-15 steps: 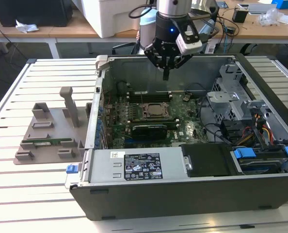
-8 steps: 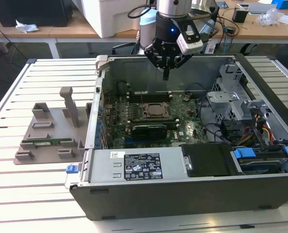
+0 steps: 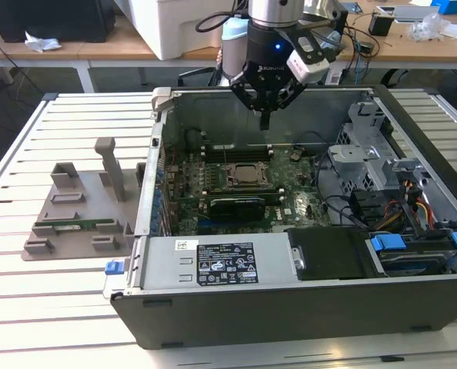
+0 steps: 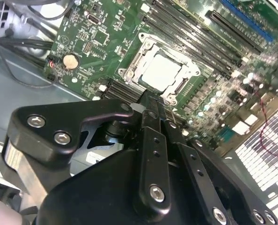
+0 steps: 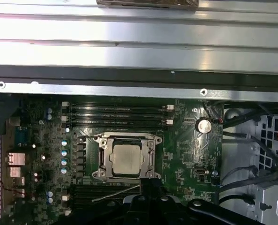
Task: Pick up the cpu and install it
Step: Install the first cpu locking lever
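- cpu (image 5: 128, 159): seated flat in the motherboard socket (image 5: 101, 157), inside the open computer case (image 3: 290, 307)
- gripper (image 3: 265, 117): fingers pinched together, empty, above the socket
- Risk: a downward nudge may tilt the chip and bend socket pins

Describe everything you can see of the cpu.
The cpu is a small flat square with a dull silver-grey metal top. It lies level in the socket on the green motherboard, ringed by the socket's metal frame, with rows of memory slots on either side. The pincer, shut and empty, hangs above it without touching it.
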### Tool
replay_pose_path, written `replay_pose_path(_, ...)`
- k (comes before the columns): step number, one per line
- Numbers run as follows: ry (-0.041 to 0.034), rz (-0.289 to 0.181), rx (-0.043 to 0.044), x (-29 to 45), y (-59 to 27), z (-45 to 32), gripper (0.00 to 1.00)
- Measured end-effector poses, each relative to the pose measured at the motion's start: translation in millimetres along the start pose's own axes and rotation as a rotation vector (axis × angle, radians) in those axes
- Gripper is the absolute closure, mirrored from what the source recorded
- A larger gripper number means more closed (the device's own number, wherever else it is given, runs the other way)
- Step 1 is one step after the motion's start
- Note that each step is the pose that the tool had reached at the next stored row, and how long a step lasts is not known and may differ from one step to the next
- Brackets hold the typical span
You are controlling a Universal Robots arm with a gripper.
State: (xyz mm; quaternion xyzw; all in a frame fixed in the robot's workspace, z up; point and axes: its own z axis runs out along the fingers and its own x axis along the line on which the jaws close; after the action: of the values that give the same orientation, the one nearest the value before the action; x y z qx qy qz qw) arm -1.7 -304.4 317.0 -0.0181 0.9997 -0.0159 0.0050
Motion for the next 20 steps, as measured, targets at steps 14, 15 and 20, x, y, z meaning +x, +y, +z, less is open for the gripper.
replay_pose_path(14, 0.0000, 0.000, 0.0000, 46.1, 1.9, 2.5, 0.89)
replay_pose_path(15, 0.0000, 0.000, 0.0000, 47.6, 2.0, 2.6, 0.89)
replay_pose_path(20, 0.0001, 0.000, 0.0001, 53.2, 2.2, 3.3, 0.89)
